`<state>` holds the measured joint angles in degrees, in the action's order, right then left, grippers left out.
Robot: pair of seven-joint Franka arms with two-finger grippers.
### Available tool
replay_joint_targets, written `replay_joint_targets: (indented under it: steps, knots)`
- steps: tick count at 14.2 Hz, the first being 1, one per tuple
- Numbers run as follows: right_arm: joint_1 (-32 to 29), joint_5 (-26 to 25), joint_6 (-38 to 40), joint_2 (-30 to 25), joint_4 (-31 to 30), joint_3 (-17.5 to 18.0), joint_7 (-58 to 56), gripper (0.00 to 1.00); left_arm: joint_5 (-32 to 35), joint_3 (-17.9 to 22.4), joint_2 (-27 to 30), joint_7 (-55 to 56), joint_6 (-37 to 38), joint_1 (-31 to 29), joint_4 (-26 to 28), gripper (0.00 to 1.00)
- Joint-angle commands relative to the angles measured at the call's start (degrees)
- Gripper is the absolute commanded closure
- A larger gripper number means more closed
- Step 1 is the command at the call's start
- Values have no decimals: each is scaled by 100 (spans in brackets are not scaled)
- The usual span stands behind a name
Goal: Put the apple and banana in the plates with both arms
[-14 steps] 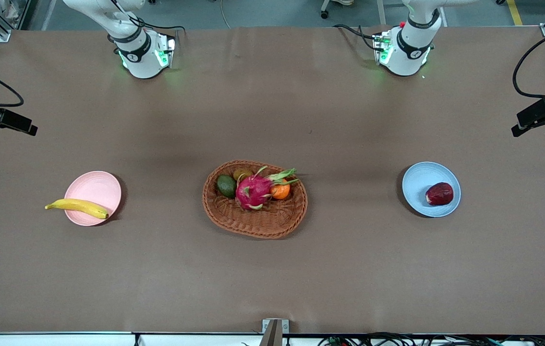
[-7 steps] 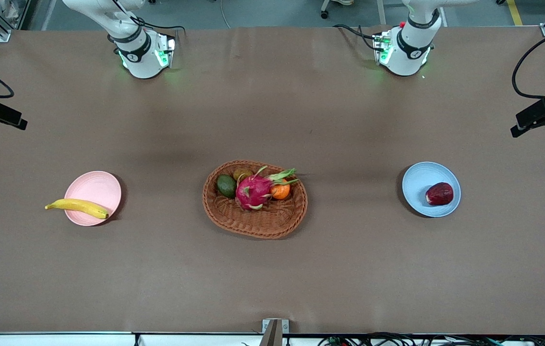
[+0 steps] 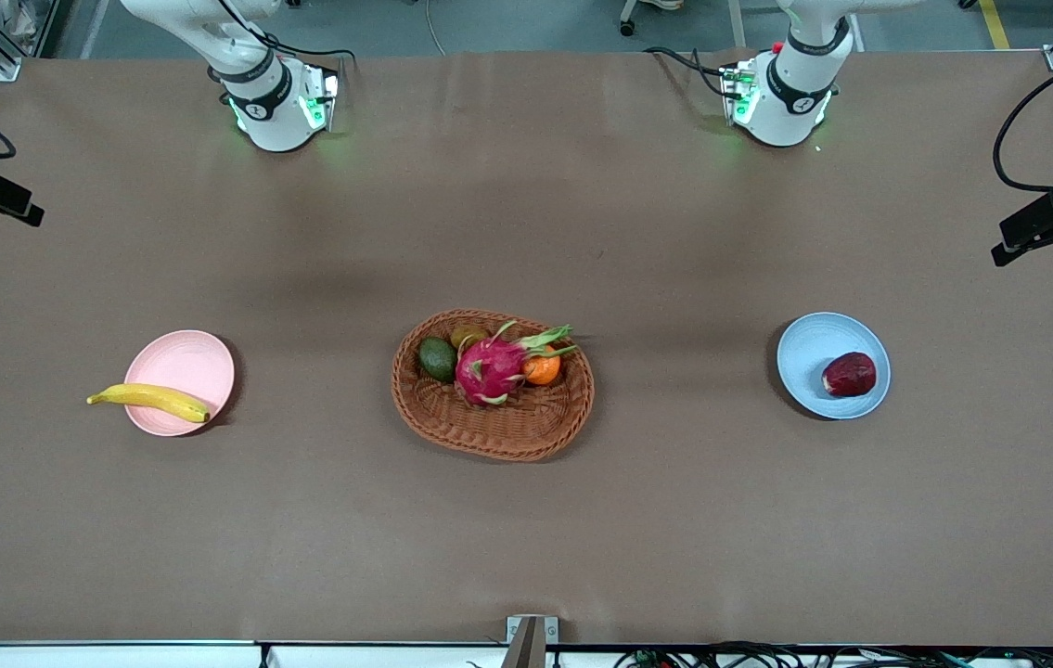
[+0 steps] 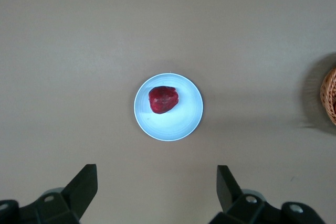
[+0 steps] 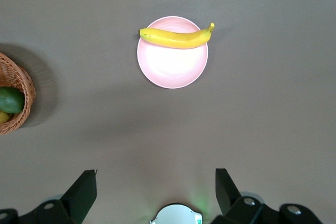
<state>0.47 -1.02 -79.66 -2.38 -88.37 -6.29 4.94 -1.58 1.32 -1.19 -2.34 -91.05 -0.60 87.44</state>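
The dark red apple [image 3: 849, 374] lies in the light blue plate [image 3: 809, 353] toward the left arm's end of the table. The yellow banana [image 3: 150, 399] rests across the pale pink plate [image 3: 183, 357], on its edge nearer the front camera, with one tip sticking out over the table. My left gripper [image 4: 156, 167] is open and empty, high above the blue plate [image 4: 181, 121] and apple [image 4: 164, 99]. My right gripper [image 5: 156, 171] is open and empty, high above the table by the pink plate [image 5: 170, 69] and banana [image 5: 176, 37].
A brown wicker basket [image 3: 498, 422] stands mid-table between the plates, holding a pink dragon fruit [image 3: 487, 366], an orange [image 3: 542, 370] and an avocado [image 3: 437, 358]. The arm bases [image 3: 280, 97] stand along the table's edge farthest from the front camera.
The right arm's black hand has drifted toward the table's edge at its own end and away from the front camera. The left arm's hand has barely shifted. Fruits and plates have not moved.
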Motion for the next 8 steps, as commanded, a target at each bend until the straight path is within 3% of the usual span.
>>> replay_joint_targets:
  steps: [1,8]
  knots:
    - [-29,-39,-172,-411,-452,13,-46,0,123,-27,-31,-38,-9,7,-87,0]
    - [23,-4,-190,-570,-541,40,-37,0,131,-27,-31,-38,-44,15,-87,0]
